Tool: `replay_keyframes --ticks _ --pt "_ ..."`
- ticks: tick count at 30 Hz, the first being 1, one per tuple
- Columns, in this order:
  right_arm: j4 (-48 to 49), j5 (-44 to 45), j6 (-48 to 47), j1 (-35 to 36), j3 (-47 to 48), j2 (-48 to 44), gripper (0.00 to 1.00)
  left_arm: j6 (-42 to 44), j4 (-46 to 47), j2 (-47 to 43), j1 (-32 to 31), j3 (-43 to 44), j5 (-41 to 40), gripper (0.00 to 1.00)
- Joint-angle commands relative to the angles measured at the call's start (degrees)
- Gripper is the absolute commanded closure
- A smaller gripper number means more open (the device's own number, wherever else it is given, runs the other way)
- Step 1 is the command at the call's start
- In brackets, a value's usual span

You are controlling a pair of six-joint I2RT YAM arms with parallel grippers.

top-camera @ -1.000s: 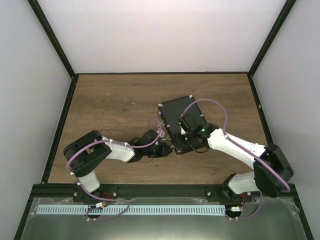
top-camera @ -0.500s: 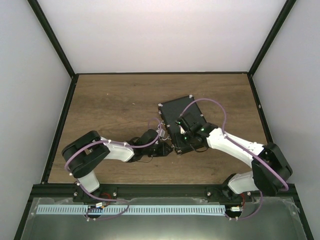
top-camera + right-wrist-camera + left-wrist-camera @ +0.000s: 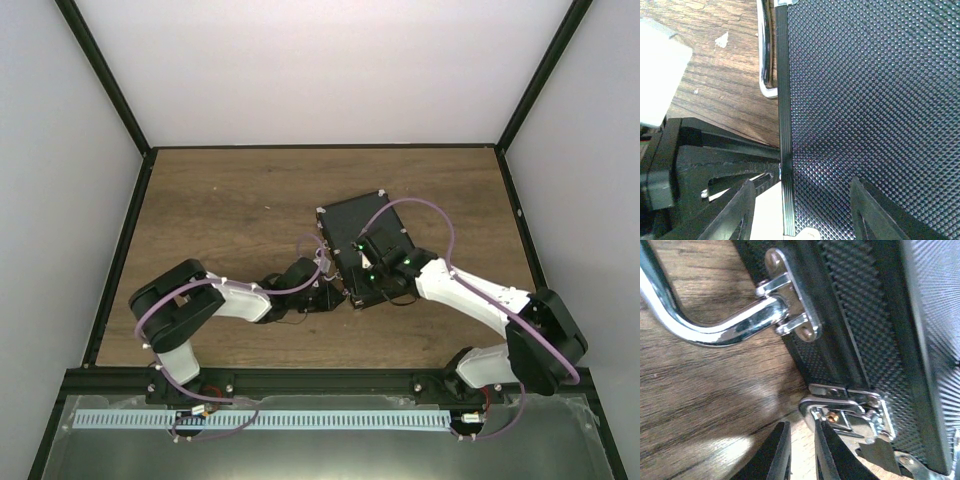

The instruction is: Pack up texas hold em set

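The black case [image 3: 366, 226] lies shut on the wooden bench [image 3: 230, 210], turned at an angle, with both arms reaching in to its near edge. The left fingers [image 3: 779, 452] are together, only a sliver of bench showing between them, and nothing can be seen gripped there. They lie low over the wood with their tips just short of the case's front wall. Just past the tips and a little to the right sits a silver latch [image 3: 850, 412], its curved lip at the right-hand fingertip; whether that tip touches it cannot be told. Farther out and to the left of these fingers the chrome handle [image 3: 715, 327] bends away from its bracket on the same wall, lying flat over the bench. The right fingers [image 3: 740, 215] stand apart above the dimpled lid. The lid's ribbed edge runs between them, so one finger hangs over the lid and the other over the bench side beyond that edge. Ahead of the right fingers, on the bench side of the edge, part of the handle shows again.
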Motion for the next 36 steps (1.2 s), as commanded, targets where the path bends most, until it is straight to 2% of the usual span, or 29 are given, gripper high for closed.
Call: replay_keyframes --ticks 1,25,32,36 --pt "-1.5 -2.6 0.5 0.6 -2.2 0.4 0.47 -0.1 1.0 2.0 0.2 1.2 0.0 0.84" --pt "-0.2 -2.8 1.3 0.8 -3.6 0.4 0.47 2.6 3.0 8.5 0.2 3.2 -1.8 0.90" --pt "0.0 -2.1 2.0 0.8 -3.8 -0.4 0.48 3.9 5.8 8.0 0.1 2.0 -2.9 0.90" --pt "-1.1 0.1 2.9 0.8 -3.5 -2.2 0.48 5.1 6.4 4.6 0.1 0.3 -4.6 0.90"
